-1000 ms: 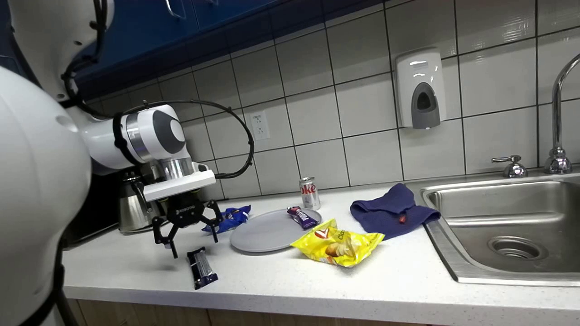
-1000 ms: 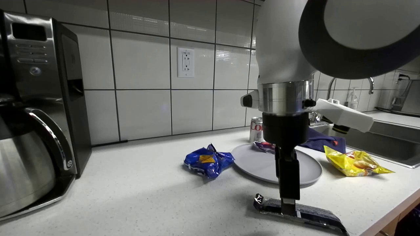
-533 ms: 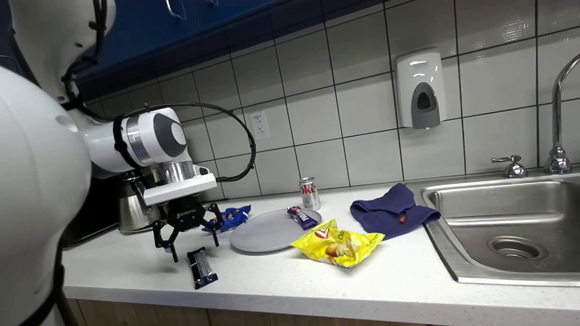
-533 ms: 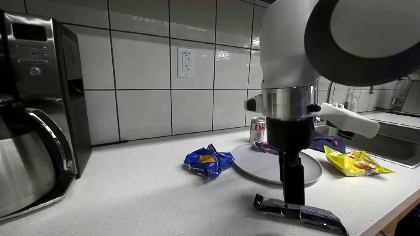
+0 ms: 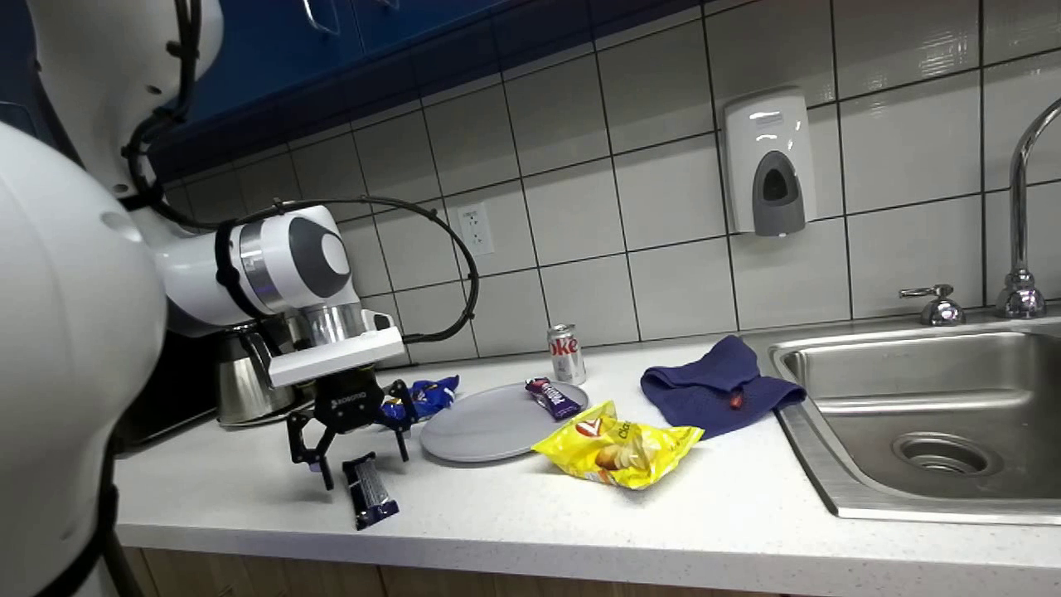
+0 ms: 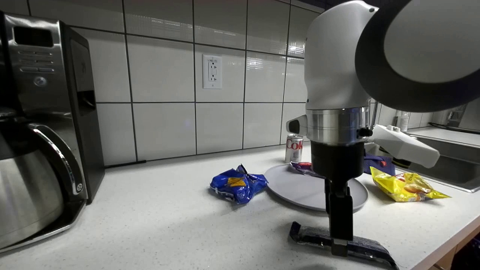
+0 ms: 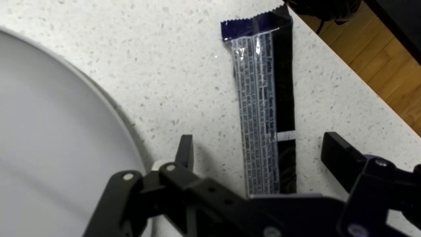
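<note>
My gripper (image 5: 367, 474) stands open just above a dark-wrapped snack bar (image 5: 369, 497), which lies flat on the white counter. In the wrist view the same bar (image 7: 260, 98) runs lengthwise between the two spread fingers (image 7: 186, 149), with counter showing on both sides of it. Nothing is held. Part of the bar's near end is hidden by the gripper body. A grey plate (image 7: 59, 108) lies close beside the left-hand finger. In an exterior view one finger (image 6: 339, 243) overlaps the middle of the bar; whether it touches the counter I cannot tell.
On the plate rests a purple-wrapped bar (image 5: 554, 400). Around it are a yellow chip bag (image 5: 622, 454), a crumpled blue packet (image 6: 240, 187), a Coke can (image 5: 567, 355) and a blue cloth (image 5: 713, 390). A sink (image 5: 816, 464) and a coffee maker (image 6: 48, 105) flank the counter.
My gripper has come down toward the counter and shifted slightly right in both exterior views, its jaws staying spread. The bar and other objects have not moved.
</note>
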`<action>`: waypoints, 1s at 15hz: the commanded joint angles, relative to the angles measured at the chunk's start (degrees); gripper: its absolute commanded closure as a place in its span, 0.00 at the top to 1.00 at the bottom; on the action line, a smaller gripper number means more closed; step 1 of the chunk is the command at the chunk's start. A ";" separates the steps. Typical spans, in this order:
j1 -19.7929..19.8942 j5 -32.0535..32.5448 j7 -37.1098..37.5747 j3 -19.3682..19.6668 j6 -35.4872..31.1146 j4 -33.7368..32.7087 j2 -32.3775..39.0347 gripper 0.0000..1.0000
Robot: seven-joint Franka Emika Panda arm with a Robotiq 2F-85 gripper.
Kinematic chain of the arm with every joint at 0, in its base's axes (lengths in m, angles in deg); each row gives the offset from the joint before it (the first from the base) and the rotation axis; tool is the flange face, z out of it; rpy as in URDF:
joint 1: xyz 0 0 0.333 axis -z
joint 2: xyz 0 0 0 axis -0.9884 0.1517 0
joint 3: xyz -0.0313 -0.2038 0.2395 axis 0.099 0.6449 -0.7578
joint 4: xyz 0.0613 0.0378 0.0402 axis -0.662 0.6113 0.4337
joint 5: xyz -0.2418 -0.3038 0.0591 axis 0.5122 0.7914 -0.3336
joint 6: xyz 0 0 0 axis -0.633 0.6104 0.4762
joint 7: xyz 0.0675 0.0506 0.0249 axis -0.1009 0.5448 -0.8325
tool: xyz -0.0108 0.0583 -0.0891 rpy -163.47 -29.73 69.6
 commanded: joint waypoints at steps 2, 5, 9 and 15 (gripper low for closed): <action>0.82 0.42 1.28 0.04 -2.70 1.06 0.30 1.00; 0.79 0.48 1.21 0.09 -3.23 1.08 0.41 0.92; 0.81 0.83 1.30 0.17 -3.62 1.13 0.29 0.49; 0.72 -0.17 0.35 -0.11 -2.45 0.98 -0.08 0.06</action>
